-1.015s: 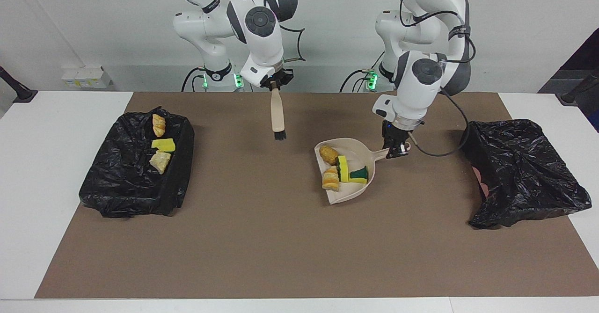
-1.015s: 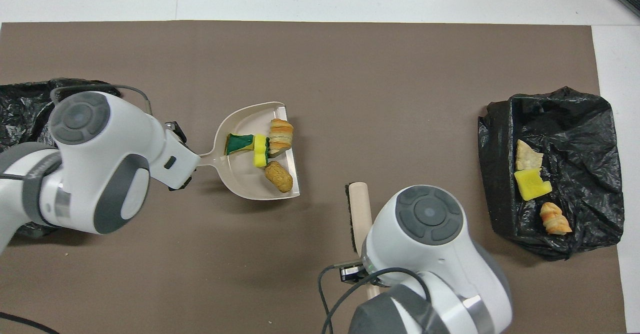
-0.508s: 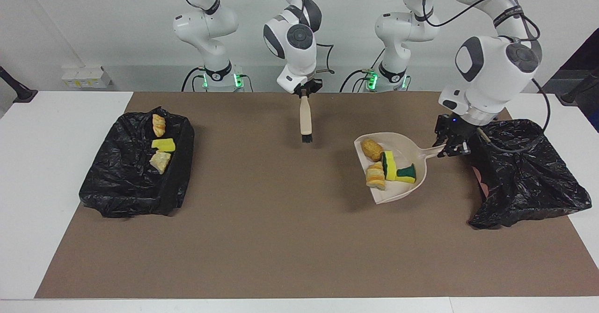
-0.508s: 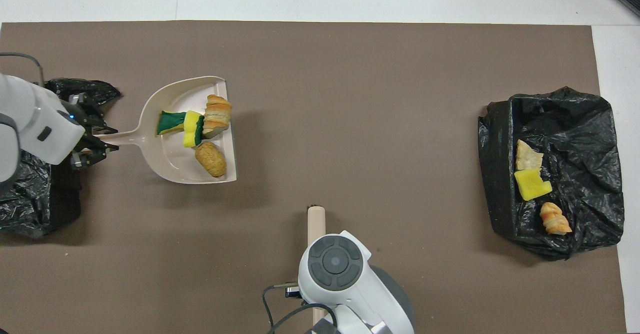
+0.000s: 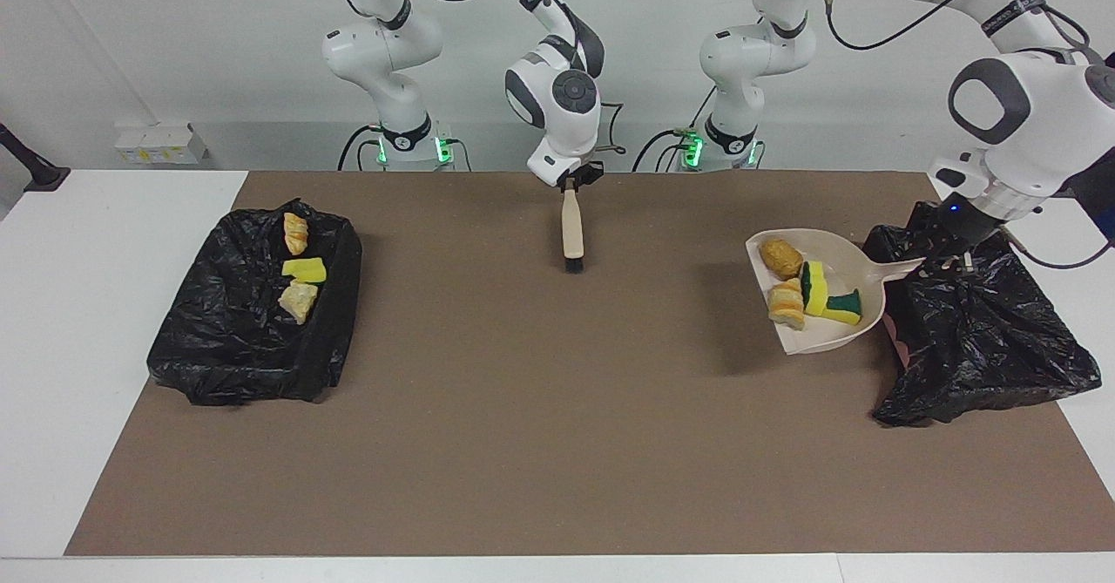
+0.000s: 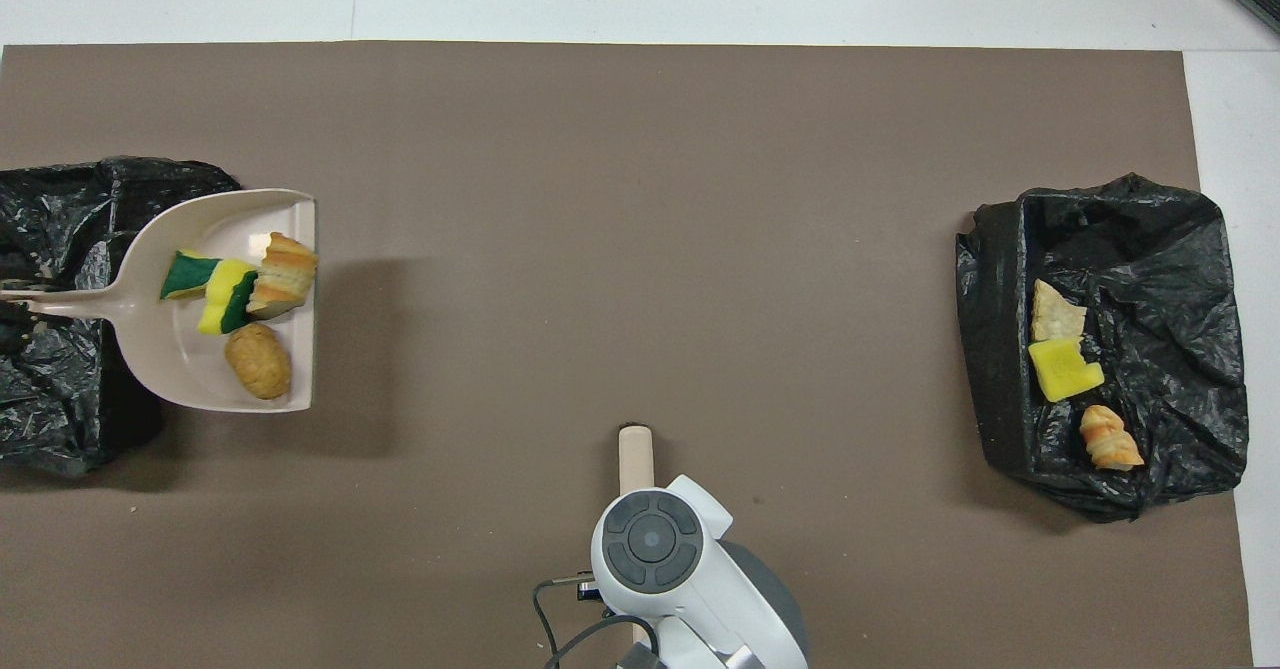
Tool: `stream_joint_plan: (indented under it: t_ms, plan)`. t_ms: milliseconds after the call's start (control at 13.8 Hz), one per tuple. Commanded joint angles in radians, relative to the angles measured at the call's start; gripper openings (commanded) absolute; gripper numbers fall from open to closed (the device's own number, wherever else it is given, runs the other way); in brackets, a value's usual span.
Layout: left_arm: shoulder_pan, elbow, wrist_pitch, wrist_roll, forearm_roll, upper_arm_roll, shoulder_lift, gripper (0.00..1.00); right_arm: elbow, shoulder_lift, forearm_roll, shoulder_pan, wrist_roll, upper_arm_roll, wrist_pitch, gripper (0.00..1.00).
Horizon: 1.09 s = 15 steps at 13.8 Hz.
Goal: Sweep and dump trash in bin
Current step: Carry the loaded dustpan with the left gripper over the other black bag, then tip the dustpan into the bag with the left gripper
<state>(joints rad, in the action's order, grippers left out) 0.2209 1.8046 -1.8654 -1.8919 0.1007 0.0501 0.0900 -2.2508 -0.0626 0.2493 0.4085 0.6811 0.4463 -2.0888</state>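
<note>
Four scraps (image 5: pixel 806 291) ride the beige plastic dustpan (image 5: pixel 849 247), its handle gripped by the left gripper (image 5: pixel 945 256) above the black-lined bin (image 5: pixel 984 339) at the left arm's table edge; right gripper (image 5: pixel 571 180) clamps a wooden brush (image 5: pixel 572 233).

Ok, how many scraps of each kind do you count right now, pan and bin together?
Bread-like lumps: 4 (2 in the dustpan, 2 in the bin at the right arm's end)
Sponge pieces: 3 (2 in the dustpan, 1 in that bin)
Total: 7

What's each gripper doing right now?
Left gripper: shut on the dustpan handle, over the black bin.
Right gripper: shut on the brush, setting it down on the table.
</note>
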Motion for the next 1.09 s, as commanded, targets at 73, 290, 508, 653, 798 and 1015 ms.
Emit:
stream_joint_plan:
  t_ms: [73, 290, 508, 653, 798, 1015]
  plan:
    - [0.132, -0.073, 0.045, -0.157, -0.065, -0.004, 0.017, 0.0, -0.023, 0.003, -0.011, 0.0, -0.028, -0.001, -0.034, 0.44]
    - [0.198, -0.218, 0.063, -0.188, -0.172, -0.004, 0.1, 0.0, 0.029, -0.011, -0.067, -0.019, -0.031, -0.003, -0.031, 1.0]
    - [0.207, -0.307, 0.023, -0.176, -0.274, -0.003, 0.155, 0.0, 0.095, 0.0, -0.08, -0.117, -0.031, -0.009, -0.045, 1.0]
    - [0.207, -0.306, -0.055, -0.142, -0.346, -0.001, 0.16, 0.0, 0.152, 0.003, -0.097, -0.209, -0.031, -0.009, -0.043, 1.0]
    - [0.181, -0.304, -0.073, -0.048, -0.494, -0.003, 0.16, 0.0, 0.195, 0.006, -0.107, -0.304, -0.037, -0.009, -0.04, 1.0]
    - [0.109, -0.283, -0.09, 0.135, -0.714, -0.004, 0.145, 0.0, 0.203, 0.029, -0.136, -0.375, -0.055, -0.009, -0.028, 1.0]
